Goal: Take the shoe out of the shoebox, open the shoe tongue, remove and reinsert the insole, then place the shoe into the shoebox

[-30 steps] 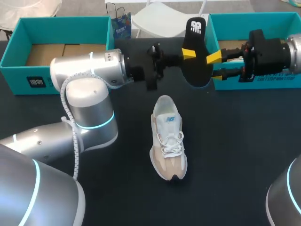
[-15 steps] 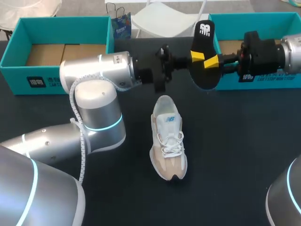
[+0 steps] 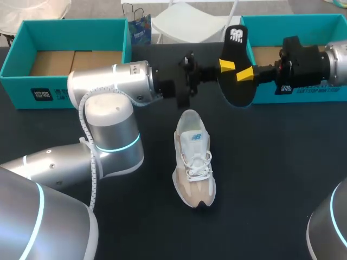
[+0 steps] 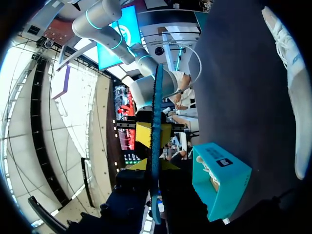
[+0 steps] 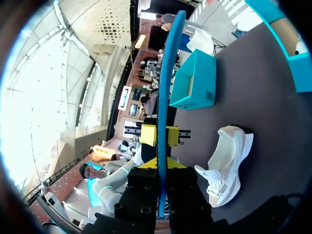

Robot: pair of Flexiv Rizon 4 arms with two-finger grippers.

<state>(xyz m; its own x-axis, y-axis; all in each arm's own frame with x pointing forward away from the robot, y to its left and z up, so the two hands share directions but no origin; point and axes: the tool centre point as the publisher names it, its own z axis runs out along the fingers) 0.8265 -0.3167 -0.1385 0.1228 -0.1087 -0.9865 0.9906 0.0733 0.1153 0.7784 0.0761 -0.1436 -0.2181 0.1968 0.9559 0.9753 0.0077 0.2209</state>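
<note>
A robotics work bench — a dark matte table (image 3: 271,179) with a silver cyan-ringed left arm (image 3: 108,116) and right arm (image 3: 339,54) over it, an open teal cardboard shoebox (image 3: 21,92) at ten o'clock, a second shoebox (image 3: 325,96) at two.

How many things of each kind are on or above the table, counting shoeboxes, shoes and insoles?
teal shoeboxes: 2
white shoes: 2
black insole: 1
Total: 5

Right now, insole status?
Held midair: insole, with left end effector and right end effector both shut on it. Nearby, shoe upright on table. Nothing between them.
</note>
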